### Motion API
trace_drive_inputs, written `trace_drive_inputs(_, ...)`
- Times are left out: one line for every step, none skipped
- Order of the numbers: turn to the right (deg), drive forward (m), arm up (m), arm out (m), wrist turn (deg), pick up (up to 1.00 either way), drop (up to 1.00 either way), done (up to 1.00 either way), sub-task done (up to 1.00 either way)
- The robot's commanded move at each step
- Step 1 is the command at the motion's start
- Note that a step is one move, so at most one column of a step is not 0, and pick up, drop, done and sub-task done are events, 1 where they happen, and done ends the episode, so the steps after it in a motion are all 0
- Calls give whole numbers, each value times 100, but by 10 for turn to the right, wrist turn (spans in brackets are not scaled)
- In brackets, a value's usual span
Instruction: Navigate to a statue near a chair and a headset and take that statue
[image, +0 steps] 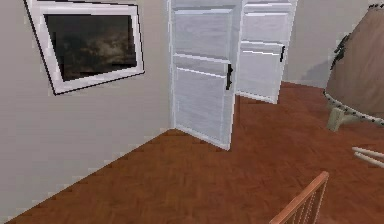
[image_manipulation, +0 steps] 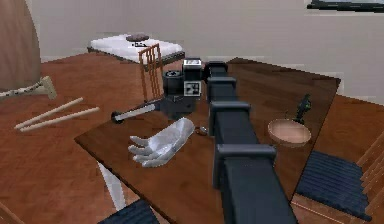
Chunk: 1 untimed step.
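A silver hand-shaped statue (image_manipulation: 160, 143) lies on the dark wooden table (image_manipulation: 180, 175) in the arm side view, near the table's left corner. My arm (image_manipulation: 235, 140) stretches out over the tabletop. The gripper (image_manipulation: 122, 117) reaches left from the two white marked squares (image_manipulation: 190, 80), just beyond the silver hand. I cannot tell whether it holds anything. A small dark upright figure (image_manipulation: 303, 105) stands farther right on the table beside a round wooden bowl (image_manipulation: 288, 131). A wooden chair back (image_manipulation: 150, 60) rises behind the table's far edge.
A white bed (image_manipulation: 135, 47) with a dark flat thing on it stands at the back. A big brown rounded object (image: 360, 75) and wooden sticks (image_manipulation: 50, 113) are on the floor. Dark seat cushions (image_manipulation: 335, 175) flank the table. White doors (image: 205, 65) and a framed picture (image: 90, 42) are ahead.
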Motion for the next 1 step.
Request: trace_drive_inputs(0, 0, -22, 0, 0, 0, 0, 0, 0)
